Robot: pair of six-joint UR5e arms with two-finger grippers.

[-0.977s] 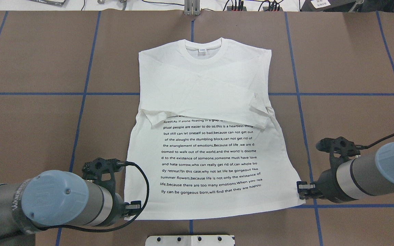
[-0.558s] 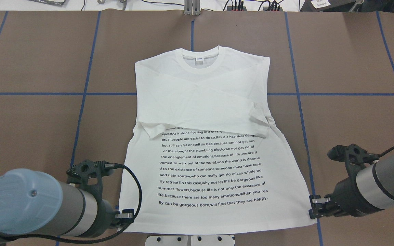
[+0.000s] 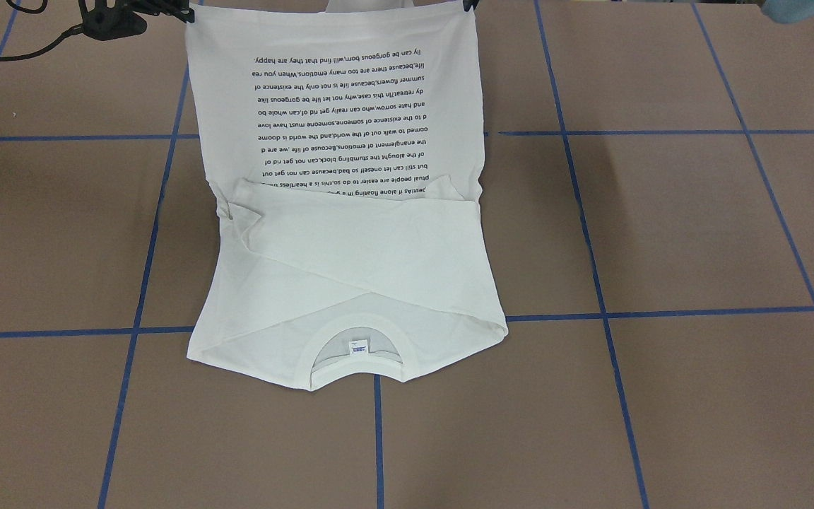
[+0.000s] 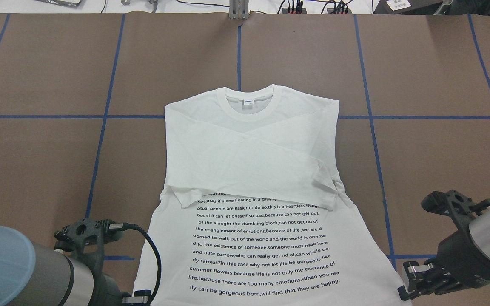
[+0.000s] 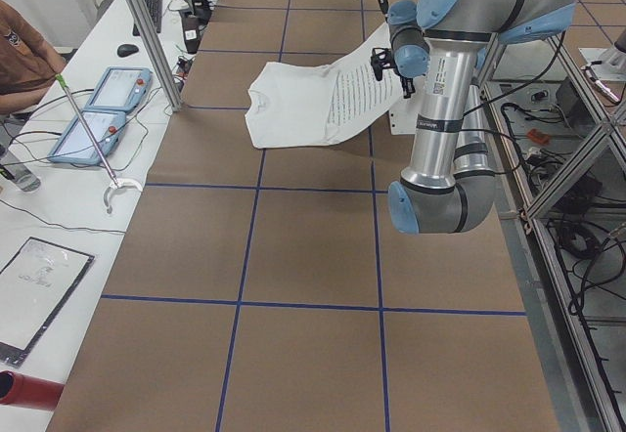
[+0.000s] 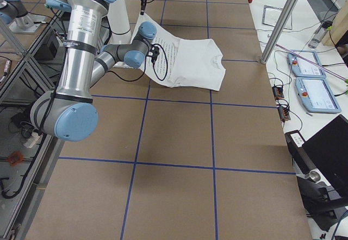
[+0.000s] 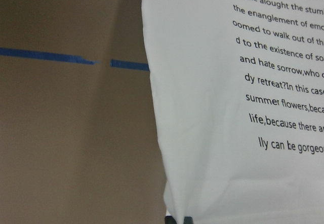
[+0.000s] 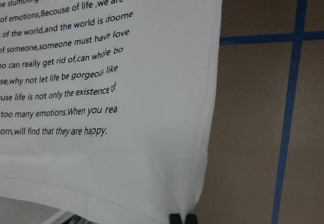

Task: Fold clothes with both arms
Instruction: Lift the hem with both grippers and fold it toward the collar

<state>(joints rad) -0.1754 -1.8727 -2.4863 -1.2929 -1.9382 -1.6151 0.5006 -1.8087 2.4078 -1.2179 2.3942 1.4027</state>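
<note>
The white T-shirt [image 4: 249,170] lies print side up on the brown table, collar [image 4: 249,104] at the far end, both sleeves folded across the chest. My left gripper [image 4: 139,299] is shut on the hem's left corner. My right gripper [image 4: 403,291] is shut on the hem's right corner. The hem end is lifted off the table and the collar end still rests on it [image 3: 350,353]. The left wrist view shows the pinched corner [image 7: 177,216], as does the right wrist view [image 8: 182,218]. In the front-facing view the right gripper [image 3: 184,13] holds the top left corner.
Blue tape lines [image 4: 104,119] cross the brown table. Cables and a metal bracket [image 4: 238,8] sit along the far edge. A side bench with tablets [image 5: 98,109] and a person stands beyond the table in the exterior left view.
Both grippers have pulled the hem toward the robot and raised it. The whole shirt has slid toward the robot, and the collar has moved nearer.
</note>
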